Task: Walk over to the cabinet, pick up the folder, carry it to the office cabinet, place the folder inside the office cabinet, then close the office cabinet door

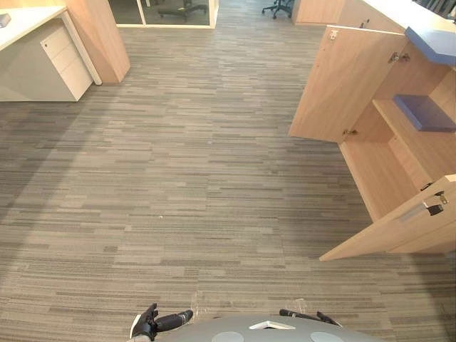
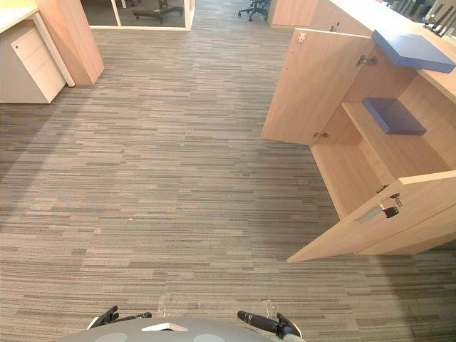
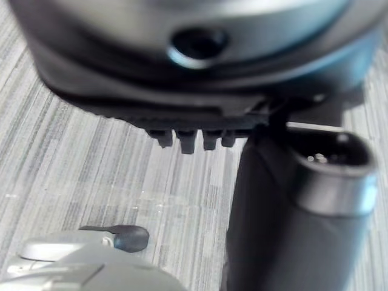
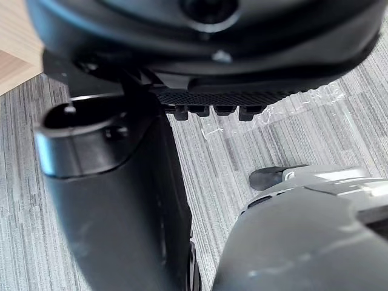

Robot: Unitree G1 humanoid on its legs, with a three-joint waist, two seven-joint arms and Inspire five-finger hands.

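Folder (image 2: 392,115): blue, flat, lying on the inner shelf of the office cabinet (image 2: 349,171), long side running along the shelf.

Second blue folder (image 2: 415,50): same look, flat on the cabinet's top, above the first and further back. Which of the two the task means cannot be told.

Far door (image 2: 306,78) and near door (image 2: 388,221): both swung wide over the carpet floor (image 1: 178,178).

Left hand (image 1: 151,324): low at the view's bottom edge, fingers straight and relaxed, holding nothing.

Right hand (image 2: 279,326): likewise low, fingers loose and apart, empty.

Key relation: both folders lie ahead and to the right of the hands, well apart from them. The right hand is the nearer. The near door stands between that hand and the shelf opening, so I judge a reach needs a walk forward and a turn to the right first.

Obscured: the left eye view cuts both folders at its edge. The near door hides part of the cabinet's inside.
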